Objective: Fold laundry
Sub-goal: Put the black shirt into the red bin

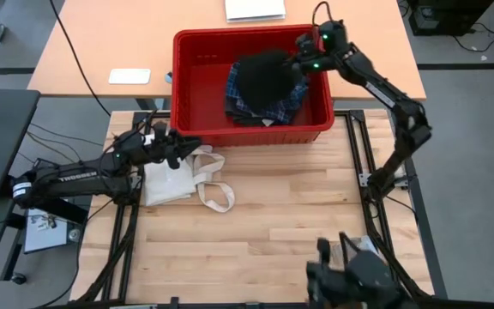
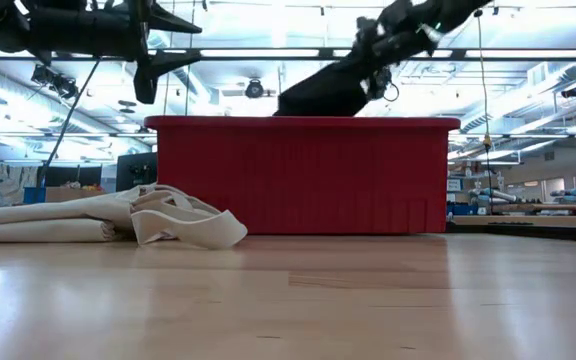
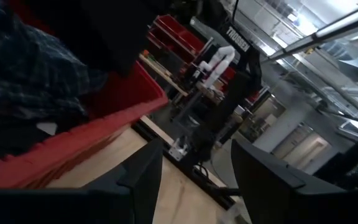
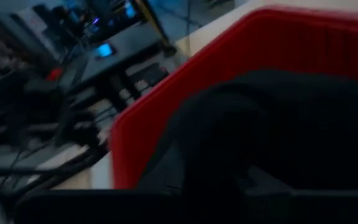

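A red bin (image 1: 187,86) stands at the table's far side. In it a blue-and-white plaid shirt (image 1: 287,105) lies under a black garment (image 1: 264,75). My right gripper (image 1: 301,53) reaches over the bin from the right and is shut on the black garment, which bulges above the bin's rim in the low view (image 2: 323,95). My left gripper (image 1: 178,151) hovers open above the table by the bin's near left corner, over a cream tote bag (image 1: 178,180). Its wrist view shows the plaid shirt (image 3: 23,74) over the bin's wall. My right gripper holds the black garment by its upper right part (image 1: 292,62), coming in slanting down from the table's right. The garment is raised in a hump above the rim, and its lower part rests on the plaid shirt. The cloth hides the fingertips in the wrist view (image 4: 278,124).
The tote bag (image 2: 118,215) lies crumpled on the table's left side with its straps (image 1: 217,193) looped toward the middle. Bare wood spreads across the table's near half. A second table behind the bin carries a white flat object (image 1: 129,75) and paper (image 1: 256,9).
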Controlling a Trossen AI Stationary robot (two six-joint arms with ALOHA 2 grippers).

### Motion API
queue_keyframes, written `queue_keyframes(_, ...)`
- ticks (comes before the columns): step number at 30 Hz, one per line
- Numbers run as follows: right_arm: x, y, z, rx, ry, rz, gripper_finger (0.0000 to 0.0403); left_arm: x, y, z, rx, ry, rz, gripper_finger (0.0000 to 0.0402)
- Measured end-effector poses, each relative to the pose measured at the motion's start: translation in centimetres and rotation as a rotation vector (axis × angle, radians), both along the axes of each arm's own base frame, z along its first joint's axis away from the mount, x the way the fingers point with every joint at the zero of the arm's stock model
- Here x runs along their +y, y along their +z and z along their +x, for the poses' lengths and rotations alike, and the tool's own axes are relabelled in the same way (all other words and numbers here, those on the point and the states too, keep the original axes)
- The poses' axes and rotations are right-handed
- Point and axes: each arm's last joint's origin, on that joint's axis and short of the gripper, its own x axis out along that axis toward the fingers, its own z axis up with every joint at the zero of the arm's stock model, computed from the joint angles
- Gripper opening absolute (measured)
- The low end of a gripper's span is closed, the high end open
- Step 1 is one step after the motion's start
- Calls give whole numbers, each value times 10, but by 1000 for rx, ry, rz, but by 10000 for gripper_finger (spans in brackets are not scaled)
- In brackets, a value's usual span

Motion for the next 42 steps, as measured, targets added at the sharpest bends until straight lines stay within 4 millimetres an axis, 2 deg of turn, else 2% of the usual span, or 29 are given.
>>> queue_keyframes(5, -31, -24, 12, -9, -143, 37, 53, 4, -3, 2, 16, 18, -17, 197)
queue_keyframes(8, -45, -49, 3, 92, -259, 213, 56, 4, -3, 2, 12, 18, -29, 197)
queue_keyframes(9, -49, -61, -1, 143, -294, 283, 68, 4, -3, 2, 10, 17, -38, 197)
queue_keyframes(13, -57, -98, -19, 310, -328, 526, 160, 4, -3, 2, 4, 9, -60, 197)
queue_keyframes(17, -60, -117, -28, 365, -313, 708, 263, 4, -3, 2, 6, 0, -61, 197)
queue_keyframes(19, -59, -119, -30, 355, -316, 789, 305, 3, -3, 2, 6, -4, -61, 197)
queue_keyframes(21, -57, -112, -31, 350, -328, 797, 334, 3, -3, 2, 7, -15, -60, 197)
queue_keyframes(24, -49, -90, -24, 366, -368, 696, 354, 2, -3, 2, 8, -36, -59, 197)
queue_keyframes(29, -37, -45, -10, 393, -472, 489, 352, 2, -3, 2, 9, -59, -56, 197)
queue_keyframes(34, -22, -6, -7, 467, -622, 343, 341, 2, -3, 2, 9, -60, -55, 197)
queue_keyframes(38, -10, 14, 1, 485, -636, 198, 334, 2, -3, 2, 9, -60, -54, 197)
queue_keyframes(42, -10, 19, 29, 334, -514, 67, 329, 2, -3, 2, 14, -58, -37, 197)
